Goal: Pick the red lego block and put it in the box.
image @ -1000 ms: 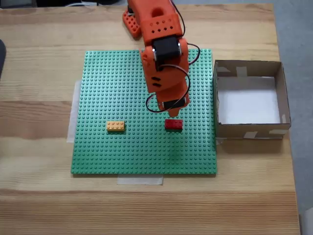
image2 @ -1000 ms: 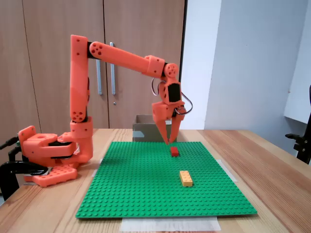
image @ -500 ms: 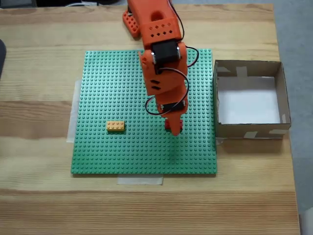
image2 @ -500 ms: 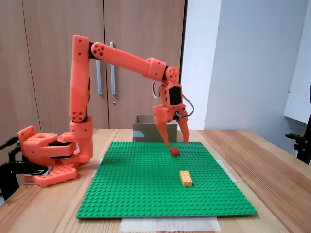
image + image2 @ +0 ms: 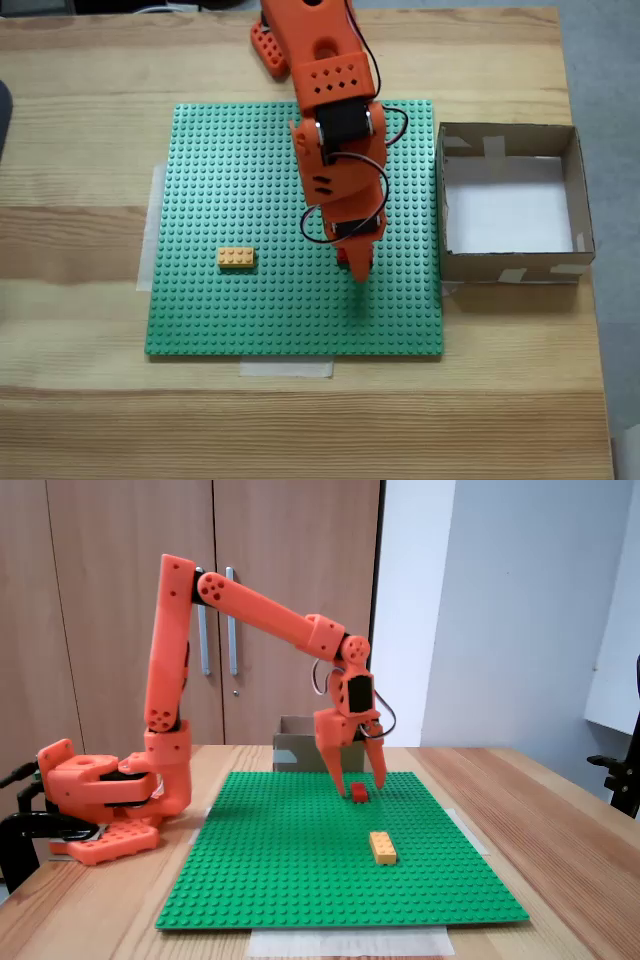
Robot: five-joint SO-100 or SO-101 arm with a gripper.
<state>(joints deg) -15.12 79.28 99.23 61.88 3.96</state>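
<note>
The orange arm [image 5: 250,600] was seen reaching out from its base at the left of the side-on fixed view and bending down over the green studded baseplate [image 5: 300,880], which lay flat on the wooden bench [image 5: 80,420]. The gripper [image 5: 357,782] was pointed downward with its jaws spread apart, one finger [image 5: 332,765] standing on the left of the red lego block [image 5: 359,793] and the other on its right in that view, so that the block was straddled but not clasped; whether either finger touched it could not be told. The red lego block was resting on the baseplate, right of centre in the top-down fixed view, where it was almost wholly covered by the gripper [image 5: 356,262] and only a sliver of red could be made out. A yellow-orange brick [image 5: 236,258] was lying on the baseplate well apart from the block, to the left in the top-down view and nearer the camera in the side-on view [image 5: 382,847]. The box [image 5: 575,190], of brown cardboard with a white bottom and pale tape strips on its walls, was standing on the bench just beside the right edge of the baseplate in the top-down view; in the side-on view it [image 5: 297,755] was partly hidden behind the gripper. Nothing was seen inside the box.
</note>
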